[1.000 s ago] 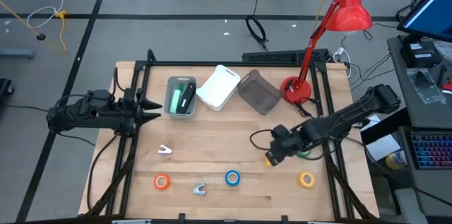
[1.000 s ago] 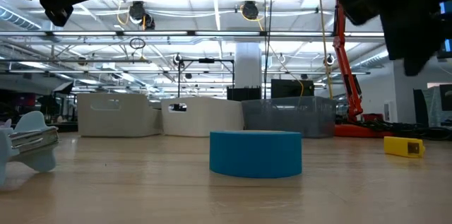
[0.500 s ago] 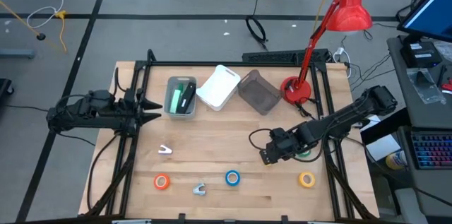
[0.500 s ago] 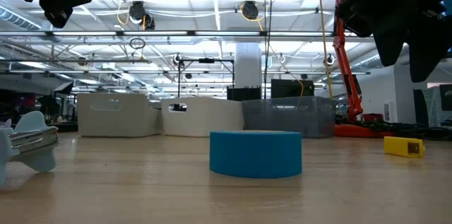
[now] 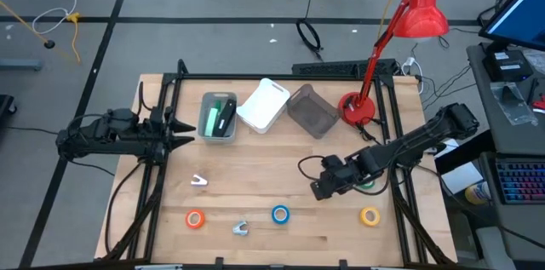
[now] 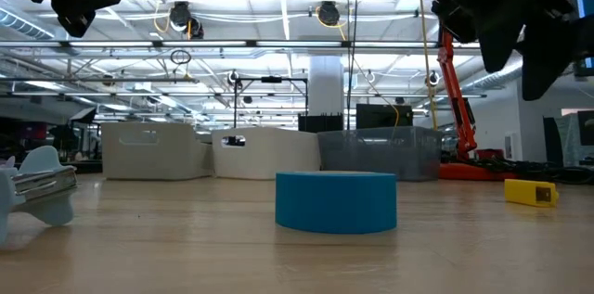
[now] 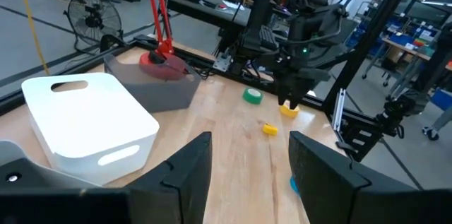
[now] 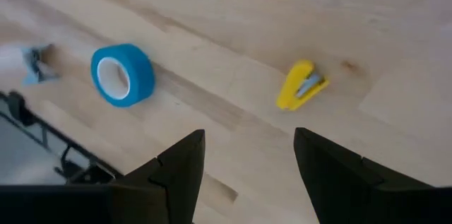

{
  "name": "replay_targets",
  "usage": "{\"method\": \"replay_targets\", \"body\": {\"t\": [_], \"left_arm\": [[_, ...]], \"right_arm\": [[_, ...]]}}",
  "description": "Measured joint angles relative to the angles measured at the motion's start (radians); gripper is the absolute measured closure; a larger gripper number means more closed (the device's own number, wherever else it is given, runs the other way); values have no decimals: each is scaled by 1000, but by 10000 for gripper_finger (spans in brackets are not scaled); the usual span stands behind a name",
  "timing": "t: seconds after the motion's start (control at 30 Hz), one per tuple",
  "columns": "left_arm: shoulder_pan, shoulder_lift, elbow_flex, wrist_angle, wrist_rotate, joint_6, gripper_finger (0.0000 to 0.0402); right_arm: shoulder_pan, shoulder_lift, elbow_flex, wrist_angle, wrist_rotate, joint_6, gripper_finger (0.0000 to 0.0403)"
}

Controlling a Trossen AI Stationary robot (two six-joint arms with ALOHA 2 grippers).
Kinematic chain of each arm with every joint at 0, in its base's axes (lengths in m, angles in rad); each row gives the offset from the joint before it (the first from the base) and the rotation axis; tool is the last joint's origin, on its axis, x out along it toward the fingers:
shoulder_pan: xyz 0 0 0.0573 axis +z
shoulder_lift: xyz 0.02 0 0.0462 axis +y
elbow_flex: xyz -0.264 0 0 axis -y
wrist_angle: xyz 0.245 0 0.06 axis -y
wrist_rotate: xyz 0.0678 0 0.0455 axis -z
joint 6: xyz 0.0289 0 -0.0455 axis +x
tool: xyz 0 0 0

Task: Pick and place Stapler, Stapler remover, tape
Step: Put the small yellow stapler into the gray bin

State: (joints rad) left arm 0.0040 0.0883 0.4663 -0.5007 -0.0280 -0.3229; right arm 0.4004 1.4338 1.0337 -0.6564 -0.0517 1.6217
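**Right gripper above the table, jaws released**

The right gripper [image 5: 317, 188] hangs with jaws spread, holding nothing. The yellow stapler [image 8: 302, 85] and blue tape [image 8: 122, 74] lie beyond its fingers. The left gripper [image 5: 186, 136] waits, jaws parted, empty.

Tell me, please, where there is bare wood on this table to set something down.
Bare wood lies between the bins along the back and the tape rolls in front. It is crowded around the right gripper, over the yellow stapler.
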Motion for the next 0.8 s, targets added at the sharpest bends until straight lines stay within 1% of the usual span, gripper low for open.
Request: {"method": "replay_targets", "body": {"t": [0.1,0.2,0.3,0.47,0.53,0.67,0.8], "left_arm": [[0,0,0,0,0,0,215],[0,0,0,0,0,0,215],[0,0,0,0,0,4,215],[0,0,0,0,0,4,215],[0,0,0,0,0,6,215],[0,0,0,0,0,6,215],[0,0,0,0,0,6,215]], "right_arm": [[-1,0,-32,-3,0,108,193],[-1,0,-79,33,-3,174,193],[-1,0,-137,137,-5,222,192],[-2,0,-229,354,-6,235,192],[-2,0,-250,365,-7,268,194],[-2,0,-259,367,-57,278,201],[-2,0,-259,368,-58,285,211]]}}
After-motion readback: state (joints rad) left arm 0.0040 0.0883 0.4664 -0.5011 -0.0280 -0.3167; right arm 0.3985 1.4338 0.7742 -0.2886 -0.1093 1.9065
